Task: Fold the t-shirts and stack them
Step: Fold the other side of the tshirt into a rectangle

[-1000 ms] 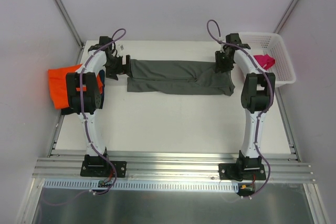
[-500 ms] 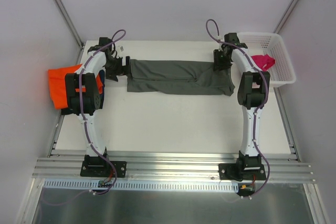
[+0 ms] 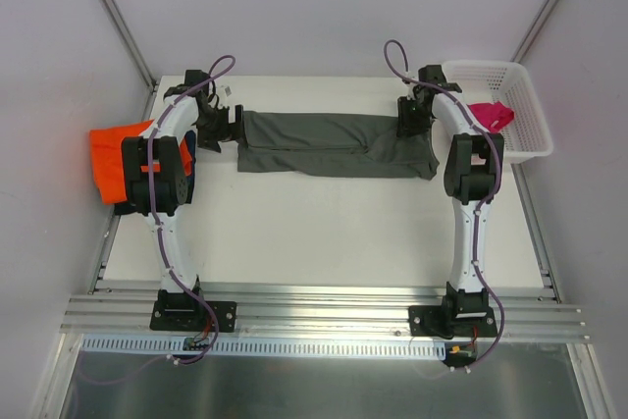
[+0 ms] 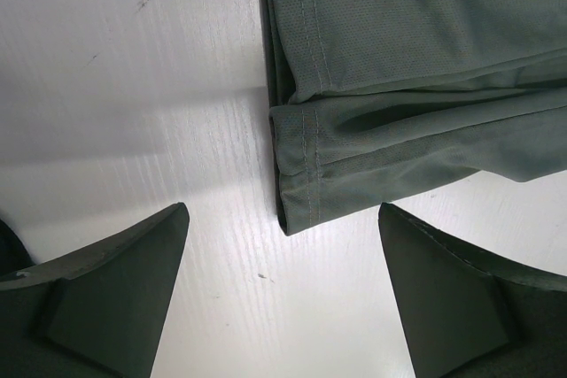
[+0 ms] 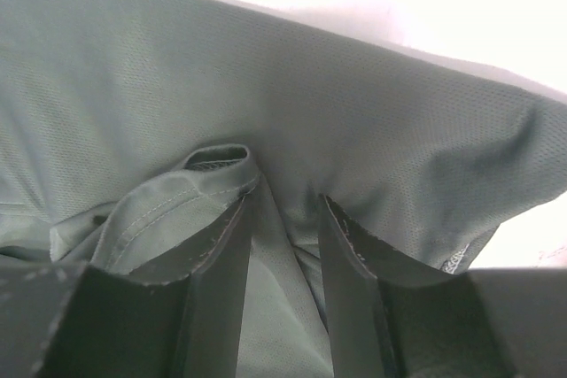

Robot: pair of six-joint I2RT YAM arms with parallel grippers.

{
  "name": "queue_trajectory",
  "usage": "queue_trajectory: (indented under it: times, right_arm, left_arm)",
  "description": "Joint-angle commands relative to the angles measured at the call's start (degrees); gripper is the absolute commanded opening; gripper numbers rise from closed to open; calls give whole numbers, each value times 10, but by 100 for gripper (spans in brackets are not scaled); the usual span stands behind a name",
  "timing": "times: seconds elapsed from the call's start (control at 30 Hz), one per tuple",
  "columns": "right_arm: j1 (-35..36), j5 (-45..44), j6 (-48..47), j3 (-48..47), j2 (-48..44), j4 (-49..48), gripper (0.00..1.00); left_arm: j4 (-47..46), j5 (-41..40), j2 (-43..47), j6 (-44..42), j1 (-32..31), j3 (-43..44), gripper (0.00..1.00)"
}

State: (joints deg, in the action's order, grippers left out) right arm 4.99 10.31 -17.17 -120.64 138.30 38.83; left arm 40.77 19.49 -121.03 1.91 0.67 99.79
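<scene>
Both ends of one long strip of cloth are met very unevenly, and most of the risk lies there. Nearest, on the left, the orange shirt (image 3: pixel 106 159) lies over the left edge of the table (image 3: pixel 324 233), partly under the left arm (image 3: pixel 162 193); a careless swing of that elbow could drag it off. Beyond it, the grey shirt (image 3: pixel 334 144) lies folded lengthwise across the far half of the table. At its left end the left gripper (image 4: pixel 282 210) hangs with fingers spread wide, the stitched hem (image 4: pixel 306 165) lying flat between them and nothing gripped. If it closes from here it may catch only the top layer, or only the lower corner, and the fold would split open when lifted. At the right end the right gripper (image 5: pixel 288 190) has its fingers drawn narrow on a bunched ridge of the grey shirt. Lifting that end alone would skew the strip and pull the hem out from between the left fingers; so thin a pinch could also slip. Farthest right, the pink shirt (image 3: pixel 491 113) lies in the basket (image 3: pixel 530 105) against its left wall, just beside the right arm (image 3: pixel 476 203), which might snag it on a sideways move
</scene>
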Motion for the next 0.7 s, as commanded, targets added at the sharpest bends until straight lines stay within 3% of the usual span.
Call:
queue_trajectory:
  times: [0.0,0.67]
  right_arm:
    - [2,-1,-3,2,-48,3,39]
    - [8,38,20,14,-70,-7,36]
  left_arm:
    - [3,20,17,3,-5,11,89]
    - [3,35,32,10,-5,-2,89]
